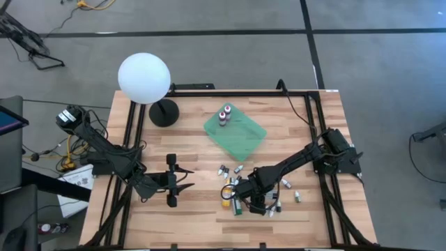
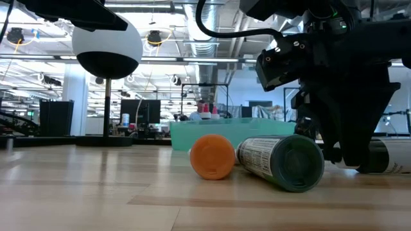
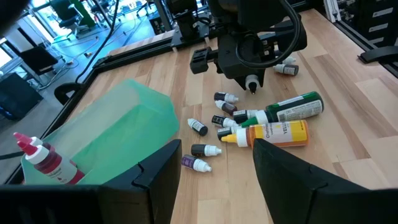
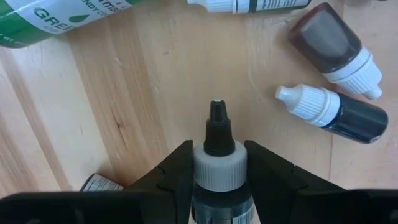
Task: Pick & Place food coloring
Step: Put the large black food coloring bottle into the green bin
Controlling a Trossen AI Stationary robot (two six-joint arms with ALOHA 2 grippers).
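The right hand [image 4: 217, 165] is down in the scatter of bottles near the front middle of the pale wooden table [image 1: 202, 216], its two dark fingers [image 4: 177, 168] pinching a small bottle with a white collar and black nozzle tip [image 4: 216, 155]. Just beyond that nozzle lie two tiny dark bottles with white caps [image 4: 339, 111], a slim dark tube [image 4: 249, 5] and part of a larger green-labelled bottle [image 4: 43, 18]. In the high view the same hand [image 1: 254, 199] sits among the loose food coloring bottles [image 1: 233, 185], with a few more white-capped ones [image 1: 289, 192] to its right. The left wrist view shows a larger green bottle [image 3: 295, 107] and a yellow-orange bottle with a white label [image 3: 273, 134] lying side by side in this group. Behind the scatter a flat translucent green tray [image 1: 240, 139] holds two red-pink bottles [image 1: 224, 115] standing at its far corner. The left hand [image 1: 182, 180] hovers over the table left of the bottles, its fingers spread apart. A white ball lamp on a black base [image 1: 145, 80] stands at the back left.
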